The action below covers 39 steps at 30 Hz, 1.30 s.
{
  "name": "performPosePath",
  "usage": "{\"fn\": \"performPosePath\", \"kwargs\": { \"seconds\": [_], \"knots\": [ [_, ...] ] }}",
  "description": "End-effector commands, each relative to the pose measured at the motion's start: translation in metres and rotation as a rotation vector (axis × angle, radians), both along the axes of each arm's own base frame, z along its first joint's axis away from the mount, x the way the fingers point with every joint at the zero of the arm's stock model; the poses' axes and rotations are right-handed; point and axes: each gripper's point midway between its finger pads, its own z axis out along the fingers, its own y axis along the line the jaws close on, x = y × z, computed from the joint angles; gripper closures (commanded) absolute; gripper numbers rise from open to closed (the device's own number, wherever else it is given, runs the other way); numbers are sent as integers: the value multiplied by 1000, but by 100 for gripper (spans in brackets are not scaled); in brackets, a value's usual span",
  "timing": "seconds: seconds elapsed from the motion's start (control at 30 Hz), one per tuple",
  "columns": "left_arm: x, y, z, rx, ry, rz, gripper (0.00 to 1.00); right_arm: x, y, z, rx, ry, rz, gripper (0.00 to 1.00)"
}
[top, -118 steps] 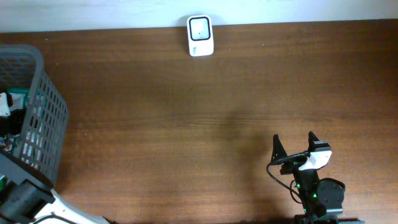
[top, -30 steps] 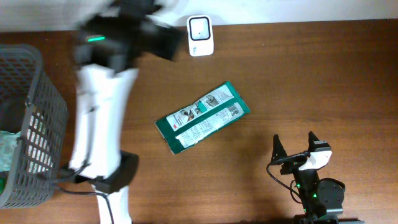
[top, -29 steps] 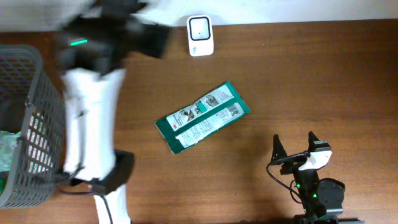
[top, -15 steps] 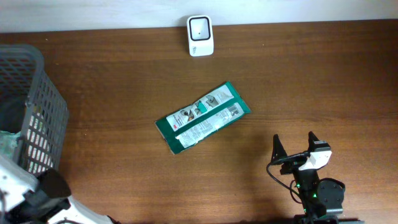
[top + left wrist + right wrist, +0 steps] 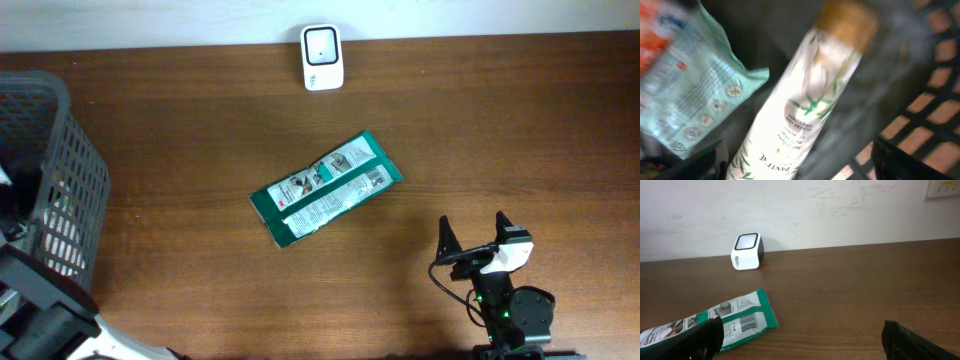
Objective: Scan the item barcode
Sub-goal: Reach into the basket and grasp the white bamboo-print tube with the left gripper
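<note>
Item: the green packet (image 5: pixel 325 190) lies flat on the table (image 5: pixel 520 130), near the middle, set on a slant and with its printed face up; nothing holds it

Barcode: a small barcode (image 5: pixel 747 321) shows on the white strip of the packet, close to the end that points toward the far right side

Scanner: the white scanner (image 5: pixel 322 57) stands at the far edge of the table, against the wall (image 5: pixel 840 210), with its square window turned upward; it is well apart from the packet

Basket: a grey mesh basket (image 5: pixel 70 170) stands at the left edge of the table

Left gripper: the left gripper (image 5: pixel 797 150) looks down into the basket; its two dark fingers (image 5: pixel 705 160) stand wide apart and clamp nothing

Bottle: a white bottle (image 5: pixel 800 110) with a golden cap lies slanted in the basket, seen between the two fingers; I cannot tell if a finger touches it

Soft pack: a pale green soft pack (image 5: pixel 695 95) lies just beside the bottle, blurred in the wrist view

Right gripper: the right gripper (image 5: pixel 472 225) waits near the front right of the table, fingers apart and empty, pointing toward the wall, apart from the packet
</note>
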Motion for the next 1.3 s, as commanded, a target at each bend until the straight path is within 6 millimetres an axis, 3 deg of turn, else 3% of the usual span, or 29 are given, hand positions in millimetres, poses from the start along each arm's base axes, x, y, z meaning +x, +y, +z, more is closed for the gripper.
{"fn": "performPosePath", "kwargs": {
  "seconds": [0.0, 0.17, 0.33, 0.4, 0.53, 0.63, 0.77, 0.87, 0.9, 1.0, 1.03, 1.13, 1.2, 1.27],
  "knots": [
    [-17, -3, -26, 16, 65, -18, 13, 0, -2, -3, 6, 6, -8, 2],
    [-25, -9, -53, 23, 86, -60, 16, 0, -2, -3, 6, 6, -8, 2],
    [-31, -5, -69, 58, 105, -50, 39, 0, -2, -3, 6, 6, -8, 2],
    [-31, -5, -72, 62, 101, -50, 43, 0, -2, -3, 6, 6, -8, 2],
    [-23, -10, -70, 39, 57, -61, 78, 0, -2, -3, 6, 6, -8, 2],
    [-11, -6, -56, 40, 14, -69, 89, 0, -2, -3, 6, 6, -8, 2],
    [10, 15, 21, 157, -99, -65, 100, 0, -2, -3, 6, 6, -8, 2],
    [19, 23, 109, 298, -236, -61, 100, 0, -2, -3, 6, 6, -8, 2],
    [18, 23, 147, 359, -298, -55, 100, 0, -2, -3, 6, 6, -8, 2],
    [3, 7, 237, 487, -464, -11, 100, 0, -2, -3, 6, 6, -8, 2],
    [-11, -22, 287, 511, -602, -15, 100, 0, -2, -3, 6, 6, -8, 2],
    [-24, -75, 335, 541, -738, -109, 100, 0, -2, -3, 6, 6, -8, 2],
    [-24, -133, 354, 520, -810, -233, 100, 0, -2, -3, 6, 6, -8, 2],
    [-16, -183, 346, 432, -816, -363, 100, 0, -2, -3, 6, 6, -8, 2]
  ]
}}
